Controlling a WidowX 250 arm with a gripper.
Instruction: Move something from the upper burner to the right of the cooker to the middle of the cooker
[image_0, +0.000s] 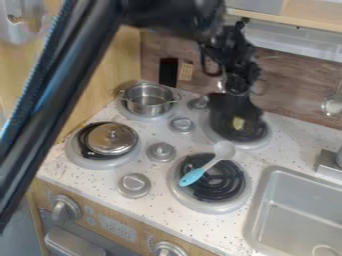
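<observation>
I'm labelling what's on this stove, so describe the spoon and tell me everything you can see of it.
The spoon lies diagonally across the black coils of the near right burner. Its rounded, pale greyish bowl points to the upper right, past the coils at the burner's edge. A slim pale stretch widens into a light-blue handle at the lower left. It looks like plastic and appears whole. Only the burner seems to touch it.

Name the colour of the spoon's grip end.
The grip end is light blue, seen best in the camera view.
</observation>
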